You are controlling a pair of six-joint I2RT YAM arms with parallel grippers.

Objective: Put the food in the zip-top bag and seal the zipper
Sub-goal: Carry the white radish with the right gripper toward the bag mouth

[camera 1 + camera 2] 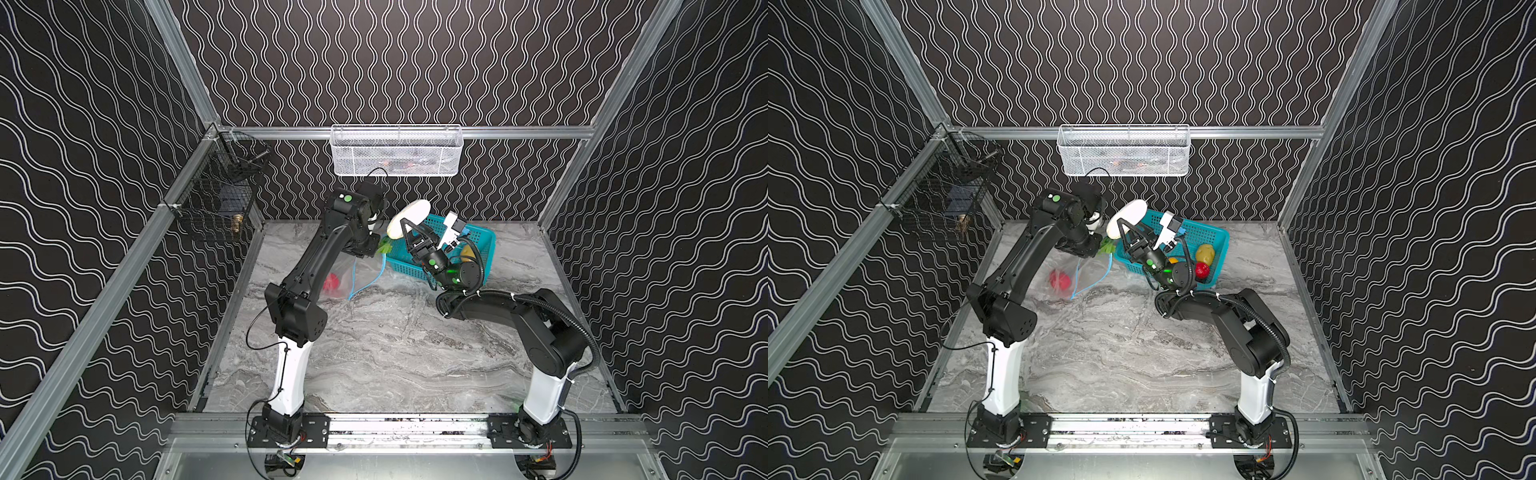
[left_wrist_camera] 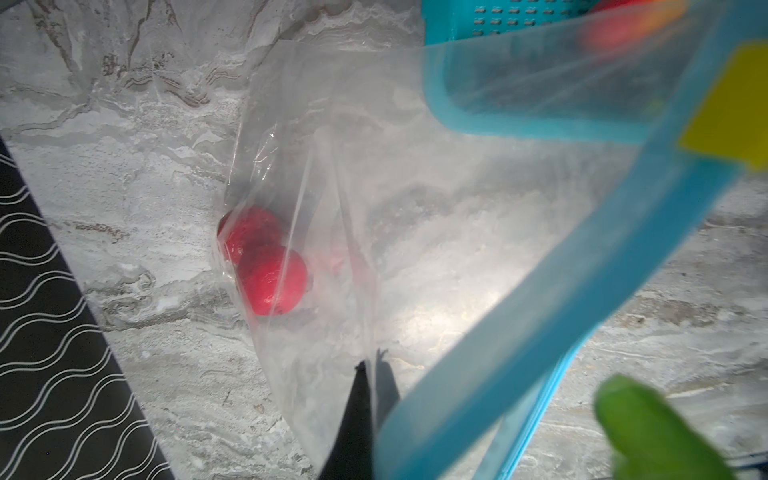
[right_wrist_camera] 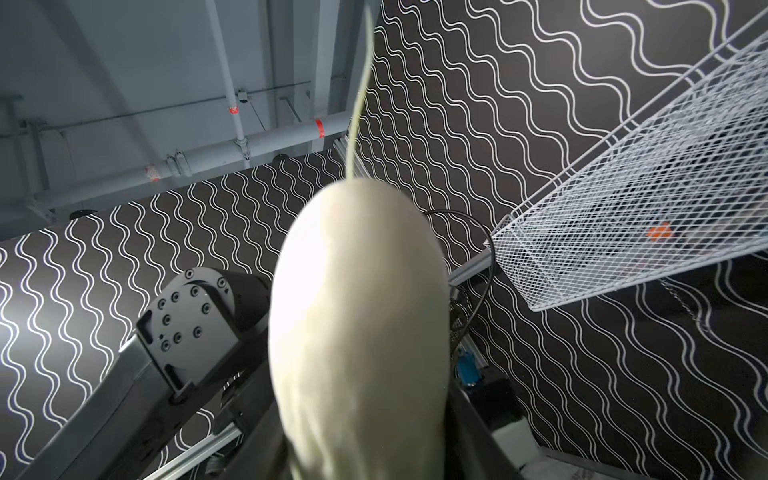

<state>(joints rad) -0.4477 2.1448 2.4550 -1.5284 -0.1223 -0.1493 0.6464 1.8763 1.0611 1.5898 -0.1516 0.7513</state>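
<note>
Arm bases (image 1: 282, 424) sit nearest, bolted to the front rail (image 1: 407, 428); the left arm (image 1: 299, 266) and right arm (image 1: 498, 307) both reach toward the far side of the marble table (image 1: 374, 353). Far end: teal basket (image 1: 482, 239), with the zip-top bag (image 1: 1088, 274) just beside it on the left, lying on the table, mouth lifted toward the basket. The left gripper (image 2: 372, 365) is pinched closed on the bag's film near the mouth. The right gripper (image 1: 411, 227) is clamped on the white long vegetable (image 1: 411, 212), raised above the basket's left end with its thin root tip up. Some green leaves (image 1: 384, 248) show just below its lower end, near the mouth; part of it or separate, cannot tell. Two red round ones (image 2: 270, 278) lie at the bag's bottom. A potato (image 1: 1205, 253) and a further red one (image 1: 1202, 270) wait in the basket. The zipper (image 2: 540, 299) is open, strips parted, yellow slider (image 2: 731, 108) at one end. Judgement: step in hand is loading the long vegetable. Best done lower end first, aimed between the parted strips and along the bag's length, clear of the slider. The jaws should let go only once its bulk is past the strip, or it may roll back out.
</note>
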